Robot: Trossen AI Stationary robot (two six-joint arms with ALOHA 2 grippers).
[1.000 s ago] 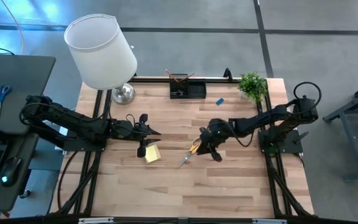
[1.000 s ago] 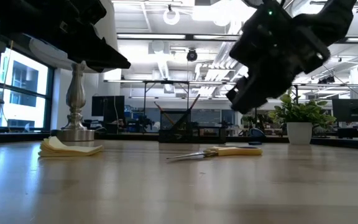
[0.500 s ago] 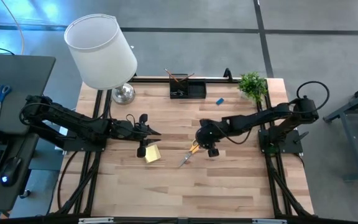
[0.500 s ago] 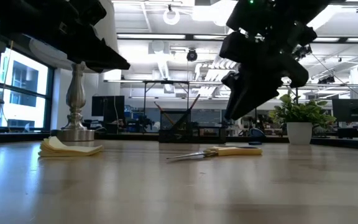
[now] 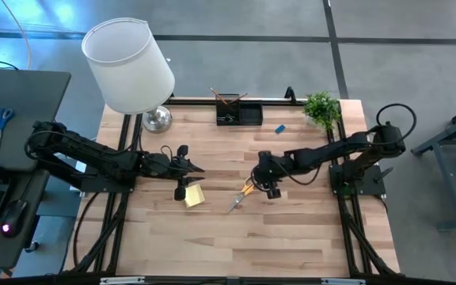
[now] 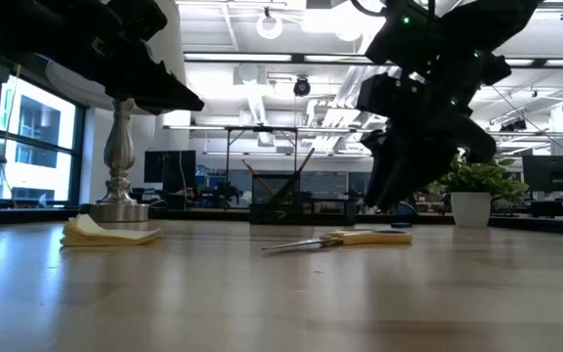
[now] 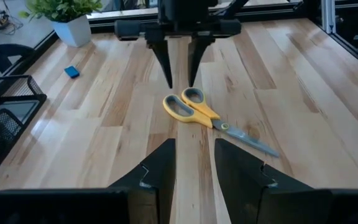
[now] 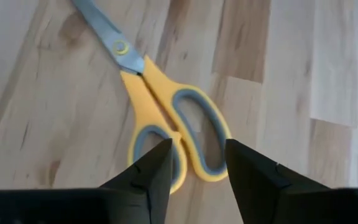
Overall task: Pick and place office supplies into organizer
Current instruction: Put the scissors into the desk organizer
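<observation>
My right gripper (image 8: 194, 163) hovers mid-tabletop, empty and parted over the orange-handled scissors (image 8: 166, 130); next I descend and pinch the handles for the organizer (image 5: 238, 115).

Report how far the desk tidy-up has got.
Done: the organizer at the table's back edge already holds a few thin items, pencils by the look.

In hand: the right gripper, fingers open, hangs over the handles of the orange-handled scissors, which lie flat on the table, not gripped.

Left: the scissors, the yellow sticky-note pad and the blue eraser. The left gripper waits near the pad.
</observation>
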